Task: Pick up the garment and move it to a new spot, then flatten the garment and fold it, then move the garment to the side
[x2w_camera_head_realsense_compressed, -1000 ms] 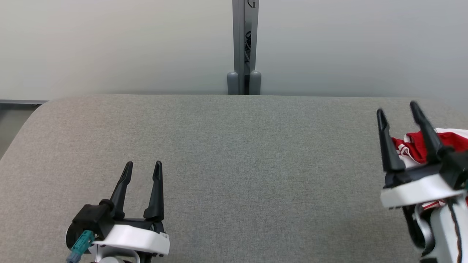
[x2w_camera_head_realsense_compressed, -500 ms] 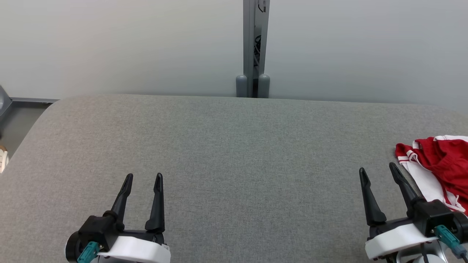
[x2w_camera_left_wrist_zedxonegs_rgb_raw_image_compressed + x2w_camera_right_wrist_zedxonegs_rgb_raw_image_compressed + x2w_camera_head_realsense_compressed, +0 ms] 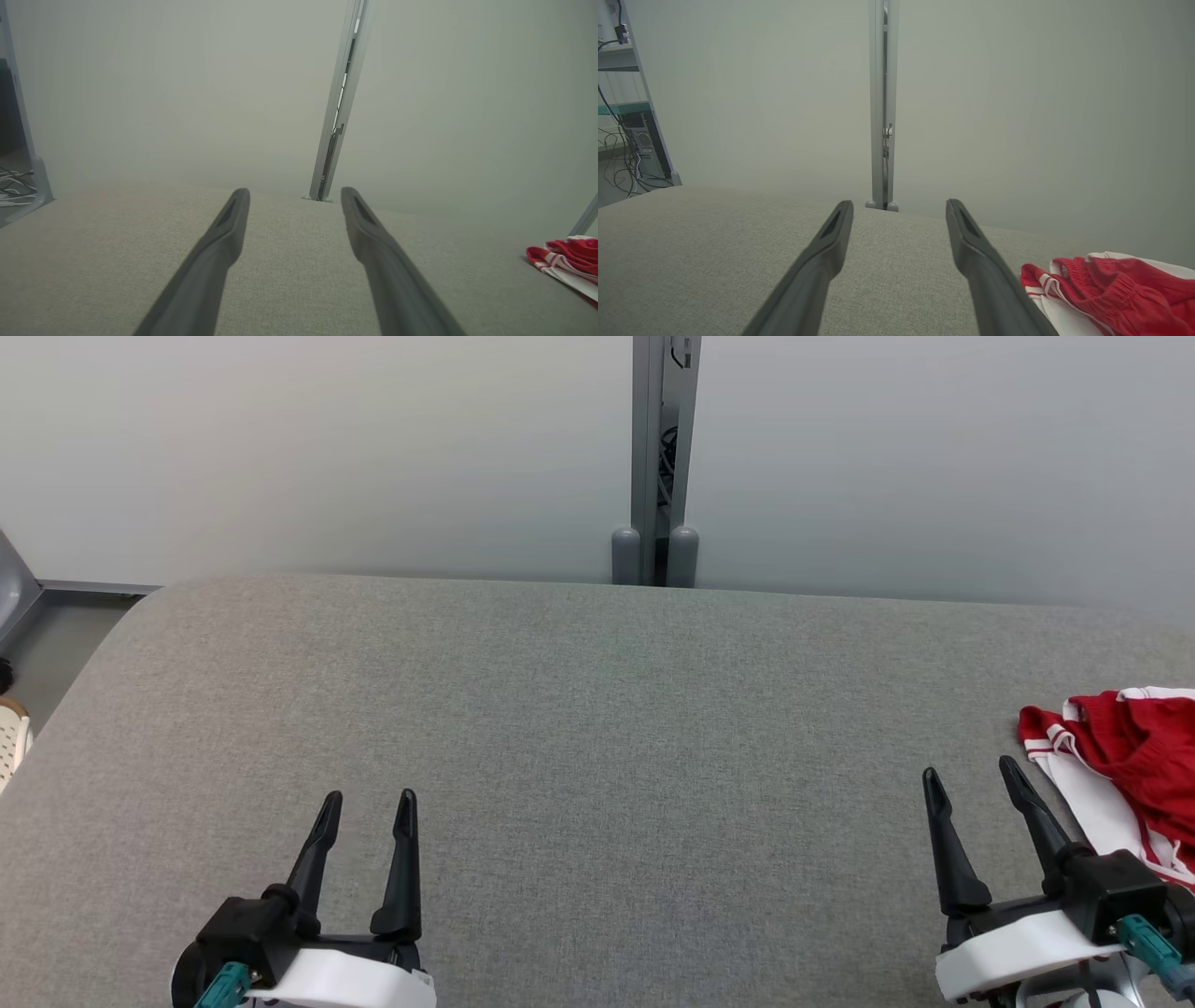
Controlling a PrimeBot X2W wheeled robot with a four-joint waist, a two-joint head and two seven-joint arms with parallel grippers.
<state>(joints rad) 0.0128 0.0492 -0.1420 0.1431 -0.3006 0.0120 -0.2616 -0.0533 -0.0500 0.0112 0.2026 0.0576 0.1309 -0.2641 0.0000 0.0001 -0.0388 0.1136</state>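
Lying bunched on one grey table (image 3: 597, 728), one red-and-white garment (image 3: 1130, 747); left claw (image 3: 370, 795) and right claw (image 3: 968, 767) both spread, empty.

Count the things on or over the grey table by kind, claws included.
Red-and-white garment: 1
Claws: 2, the left claw and the right claw, both open
Total: 3

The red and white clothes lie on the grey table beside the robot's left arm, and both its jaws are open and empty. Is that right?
Wrong side. The head view shows the red and white garment lying on the grey table beside the right gripper, far from the left gripper. Both sets of jaws are indeed open and empty.
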